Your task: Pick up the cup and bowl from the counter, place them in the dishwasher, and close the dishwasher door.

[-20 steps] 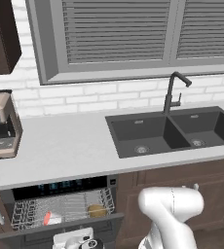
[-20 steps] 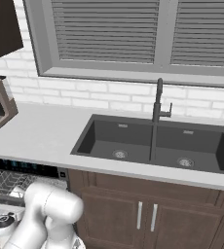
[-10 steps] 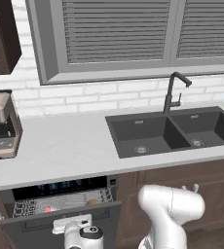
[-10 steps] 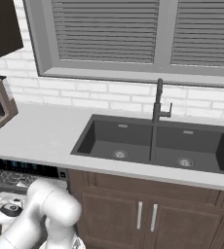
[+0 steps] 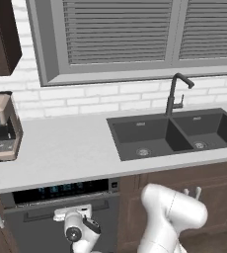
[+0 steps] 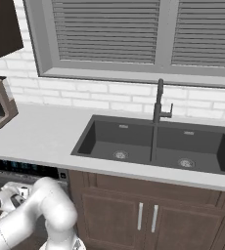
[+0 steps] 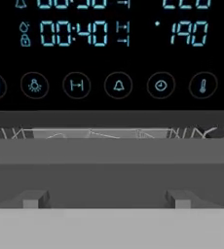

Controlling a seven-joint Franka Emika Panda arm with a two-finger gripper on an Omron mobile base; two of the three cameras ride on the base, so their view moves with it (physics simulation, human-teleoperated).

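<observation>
Gripper [image 5: 78,232], jaws spread and holding nothing, presses low at 7 o'clock against the dishwasher door [image 5: 36,230], nearly shut with rack wire showing in the gap; a glancing push might slide off before it latches.

The pale counter [image 5: 66,148] carries a coffee machine [image 5: 1,128] at its far left; a dark double sink [image 5: 174,133] is set into its right.
</observation>
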